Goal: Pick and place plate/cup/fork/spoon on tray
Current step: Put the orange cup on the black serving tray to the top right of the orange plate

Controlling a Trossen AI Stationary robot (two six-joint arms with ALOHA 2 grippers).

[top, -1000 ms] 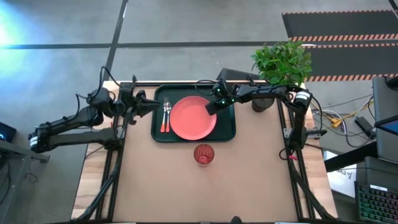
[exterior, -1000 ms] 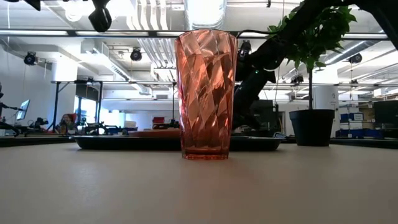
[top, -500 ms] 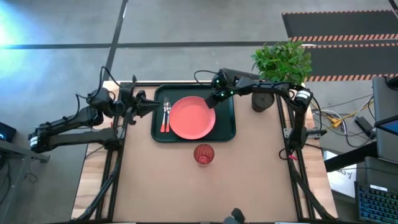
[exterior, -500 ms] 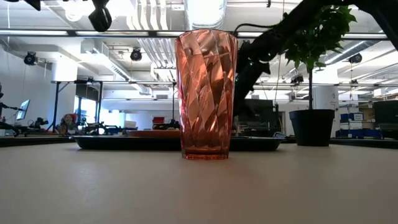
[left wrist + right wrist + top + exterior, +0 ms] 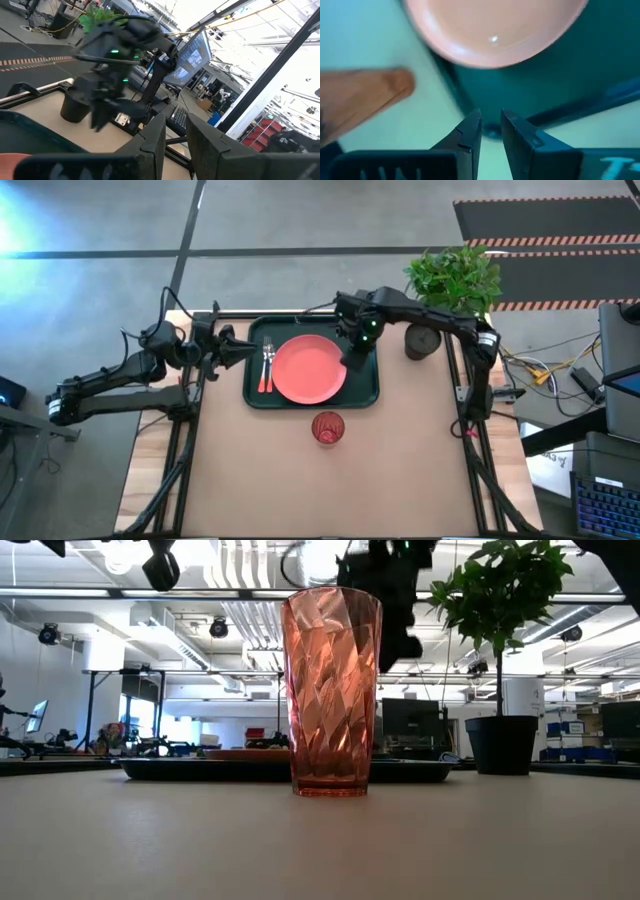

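— Nearest the table's front edge, what is left to do?

— Only the small translucent red ribbed tumbler (image 5: 327, 427). It stands upright on the bare tan tabletop (image 5: 400, 470), just in front of the tray and apart from it. By my reckoning it is the last piece to move.

— What is it like?

— Tapered and faceted, with thin plastic-looking walls that let the light through; it flares toward the rim. Light enough to tip if nudged, I would guess.

— Farther back?

— A large dark green rectangular tray (image 5: 364, 392) with rounded corners and a raised rim. On it lies the wide round coral-orange plate (image 5: 310, 370), smooth and glossy. Left of the plate lie the small silver-headed fork and spoon (image 5: 266, 366), side by side, with thin orange handles; I cannot tell which is which. So three of four items look placed.

— And the arms?

— The right gripper (image 5: 353, 360) hangs over the tray's right part, beside the plate's edge, its fingers nearly together with a narrow gap and nothing between them. The left gripper (image 5: 247, 348) waits at the tray's left edge, fingers drawn close, also empty.

— Behind that?

— A leafy green plant in a dark pot (image 5: 424, 340), at the far right.
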